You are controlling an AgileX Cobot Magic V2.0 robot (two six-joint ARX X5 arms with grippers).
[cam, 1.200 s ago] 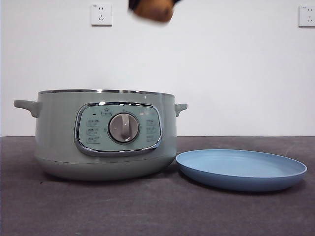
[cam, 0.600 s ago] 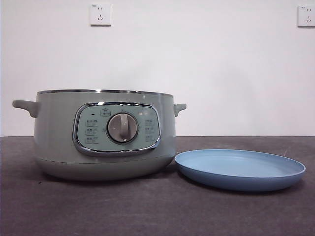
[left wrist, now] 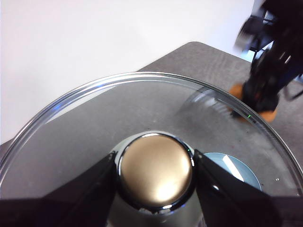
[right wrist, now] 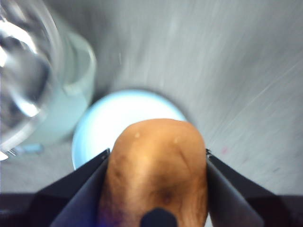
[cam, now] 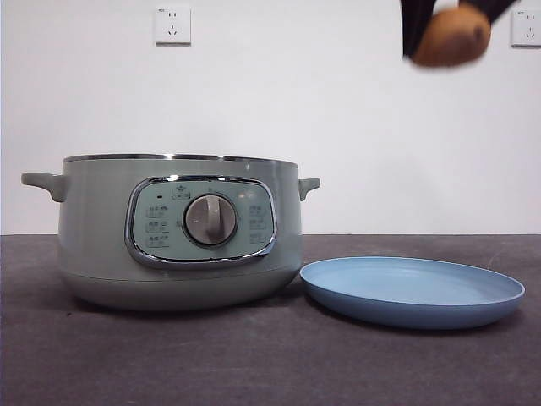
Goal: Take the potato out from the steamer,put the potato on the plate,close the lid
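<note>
The brown potato (cam: 452, 38) hangs high at the top right of the front view, above the light-blue plate (cam: 412, 291), with my right gripper (cam: 452, 25) shut on it. In the right wrist view the potato (right wrist: 156, 172) fills the gap between the jaws, with the plate (right wrist: 102, 123) blurred far below. My left gripper (left wrist: 155, 172) is shut on the gold-topped knob (left wrist: 155, 170) of the glass lid (left wrist: 94, 123), held in the air out of the front view. The sage-green steamer (cam: 173, 233) stands lidless at left on the table.
The dark grey table (cam: 254, 364) stretches in front of the steamer and plate. A white wall with two sockets (cam: 172, 25) closes the back. In the left wrist view the right arm (left wrist: 270, 66) shows blurred beyond the lid.
A second ago the potato was at the top edge above the steamer; it left view upward, and now shows at the top right over the plate.
</note>
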